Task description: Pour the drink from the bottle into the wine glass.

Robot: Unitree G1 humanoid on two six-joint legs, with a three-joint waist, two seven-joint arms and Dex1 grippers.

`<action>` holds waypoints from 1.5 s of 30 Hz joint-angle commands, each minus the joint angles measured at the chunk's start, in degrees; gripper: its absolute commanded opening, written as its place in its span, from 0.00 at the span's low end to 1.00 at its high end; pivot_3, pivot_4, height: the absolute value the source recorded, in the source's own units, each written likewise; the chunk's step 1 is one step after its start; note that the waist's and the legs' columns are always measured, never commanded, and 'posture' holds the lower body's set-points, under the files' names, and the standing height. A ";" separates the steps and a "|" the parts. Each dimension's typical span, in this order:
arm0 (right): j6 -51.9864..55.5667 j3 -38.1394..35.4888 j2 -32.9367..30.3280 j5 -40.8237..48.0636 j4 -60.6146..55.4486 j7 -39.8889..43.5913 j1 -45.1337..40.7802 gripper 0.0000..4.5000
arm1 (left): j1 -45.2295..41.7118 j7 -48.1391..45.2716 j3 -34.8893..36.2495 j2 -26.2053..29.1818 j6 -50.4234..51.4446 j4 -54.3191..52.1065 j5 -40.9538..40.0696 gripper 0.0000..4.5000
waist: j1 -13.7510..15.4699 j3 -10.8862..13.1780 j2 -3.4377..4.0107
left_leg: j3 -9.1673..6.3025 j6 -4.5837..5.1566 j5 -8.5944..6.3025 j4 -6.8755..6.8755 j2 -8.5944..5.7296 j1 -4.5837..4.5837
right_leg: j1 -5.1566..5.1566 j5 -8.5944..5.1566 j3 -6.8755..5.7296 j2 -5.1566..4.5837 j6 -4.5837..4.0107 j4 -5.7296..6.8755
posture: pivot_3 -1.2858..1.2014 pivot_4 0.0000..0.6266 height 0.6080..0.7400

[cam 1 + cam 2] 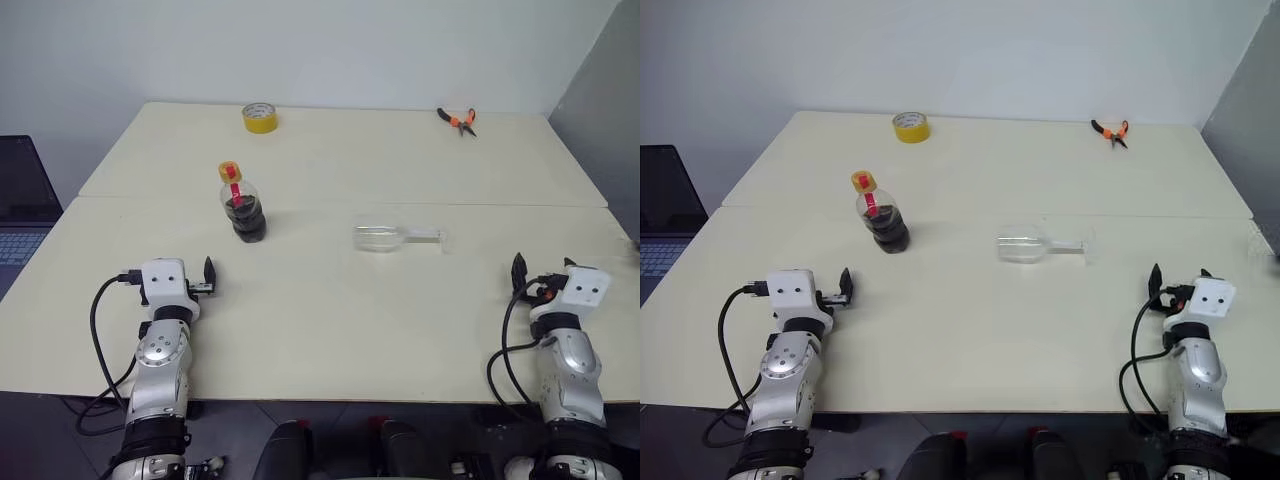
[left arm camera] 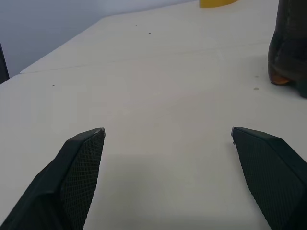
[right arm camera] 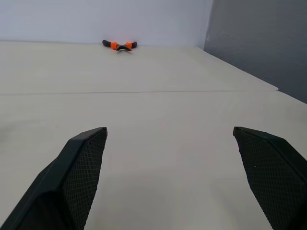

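Note:
The bottle (image 1: pixel 243 205) stands upright on the table's left half, with the dark drink (image 1: pixel 246 219) in its lower part and an orange-yellow cap on top. To its right, the wine glass (image 1: pixel 398 237) lies on its side, bowl toward the bottle and foot pointing right. My left gripper (image 2: pixel 167 132) is open just above the table, short of the bottle (image 2: pixel 289 52) and a little to its left. At the table's right, my right gripper (image 1: pixel 543 266) is also open and holds nothing, with the glass ahead and well to its left.
A yellow tape roll (image 1: pixel 259 117) sits at the table's far left, and orange-handled pliers (image 1: pixel 458 120) at the far right. An open laptop (image 1: pixel 20 200) stands beside the table's left edge. A grey wall (image 1: pixel 610 110) rises beyond the right side.

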 commanded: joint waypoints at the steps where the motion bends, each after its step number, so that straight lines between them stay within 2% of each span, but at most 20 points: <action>1: -0.50 -0.28 -0.48 0.50 -1.10 0.42 -0.76 1.00 | 0.28 -0.32 0.46 0.61 -1.52 -2.41 0.50 0.99 | 0.00 0.00 0.00 | 0.00 0.00 0.00 0.00 0.00 0.00 | 0.00 0.00 0.00 0.00 0.00 0.00 | 0.52 0.24 1.00; 10: 0.04 0.37 -0.32 0.82 -2.11 2.08 0.10 1.00 | 1.61 -0.50 0.09 0.63 -1.86 -4.53 1.51 0.99 | 0.00 0.00 0.00 | 0.00 0.00 0.00 0.00 0.00 0.00 | 0.00 0.00 0.00 0.00 0.00 0.00 | 0.52 0.24 1.00; 16: 2.44 2.12 -0.58 3.05 -6.68 6.48 2.29 1.00 | 2.95 -5.86 1.28 0.97 -1.18 -7.50 -3.23 0.99 | 0.00 0.00 0.01 | 0.00 0.00 0.00 0.00 0.01 -0.01 | 0.00 0.00 0.00 0.00 0.00 0.00 | 0.52 0.24 1.00; 25: 12.06 7.12 -1.84 8.92 -26.29 13.99 9.50 1.00 | 3.98 -8.59 -0.45 1.87 4.36 -13.23 -3.32 0.99 | 0.07 0.01 0.01 | -0.08 0.00 0.00 0.01 0.01 0.01 | 0.07 0.00 -0.06 0.00 0.00 -0.03 | 0.52 0.24 1.00; 29: 19.57 9.82 -4.11 13.76 -38.68 16.68 13.08 1.00 | 2.75 -9.93 -1.46 1.38 7.46 -16.55 -4.58 0.99 | 0.14 0.02 0.03 | -0.15 0.00 0.00 0.01 0.02 -0.01 | 0.11 -0.01 -0.10 0.00 -0.01 -0.10 | 0.52 0.24 1.00; 32: 24.12 11.04 -7.14 15.81 -44.86 18.59 14.51 1.00 | 2.71 -14.79 -2.67 2.91 10.60 -18.22 -6.90 0.99 | 0.15 0.02 0.03 | -0.20 0.00 0.00 0.02 -0.01 0.04 | 0.20 -0.01 -0.14 0.00 -0.01 -0.13 | 0.52 0.24 1.00; 36: 30.81 11.87 -11.97 20.37 -51.20 21.22 13.25 1.00 | 2.01 -18.59 -2.58 3.85 12.31 -18.85 -9.27 0.99 | 0.17 0.02 0.03 | -0.22 0.00 0.00 0.02 -0.01 0.04 | 0.21 -0.01 -0.16 0.01 -0.01 -0.17 | 0.52 0.24 1.00; 38: 34.07 12.90 -14.42 22.67 -53.22 22.96 11.28 1.00 | 1.73 -22.91 -2.22 3.80 13.69 -19.61 -13.77 0.99 | 0.11 0.02 0.03 | -0.27 0.00 0.00 0.01 0.00 0.04 | 0.22 -0.01 -0.20 0.03 -0.01 -0.18 | 0.52 0.24 1.00; 45: 38.49 15.80 -16.53 24.75 -53.16 25.34 4.81 1.00 | -3.57 -17.91 -4.23 3.32 9.08 -11.56 -5.50 0.99 | 0.26 0.03 0.01 | -0.34 0.01 -0.01 0.02 -0.02 0.00 | 0.27 -0.01 -0.26 0.04 -0.01 -0.32 | 0.52 0.24 1.00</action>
